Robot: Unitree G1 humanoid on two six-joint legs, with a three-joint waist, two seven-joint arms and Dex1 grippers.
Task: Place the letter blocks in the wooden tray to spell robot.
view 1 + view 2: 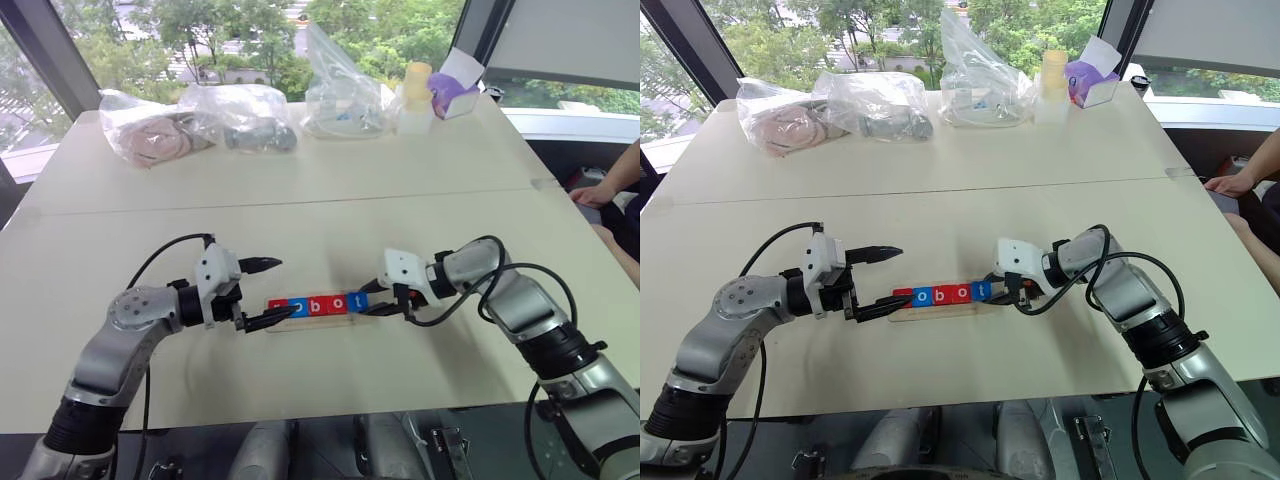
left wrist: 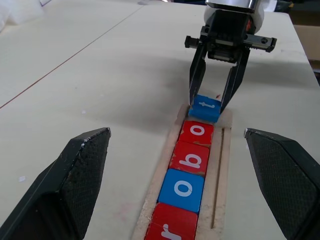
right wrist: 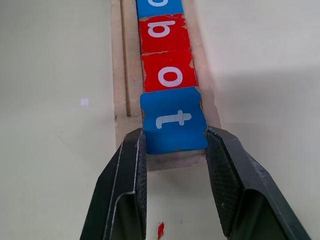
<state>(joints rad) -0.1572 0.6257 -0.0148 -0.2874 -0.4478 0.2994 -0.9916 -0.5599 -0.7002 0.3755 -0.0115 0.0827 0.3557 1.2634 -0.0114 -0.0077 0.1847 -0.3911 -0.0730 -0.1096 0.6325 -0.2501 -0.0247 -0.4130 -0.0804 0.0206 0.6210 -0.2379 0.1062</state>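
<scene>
you have a pale cream table (image 1: pixel 300 180) with a thin seam running across its middle. on the near half lies the wooden tray (image 1: pixel 940 312), long side set left to right, resting flat on the surface. along the far edge you see three clear plastic bags: one with beige contents (image 1: pixel 150 135) at the left, one with a dark grey item (image 1: pixel 245 120) beside it, one upright (image 1: pixel 340 95) further right. next come a pale yellow bottle (image 1: pixel 415 100) and a purple tissue box (image 1: pixel 455 95).
</scene>
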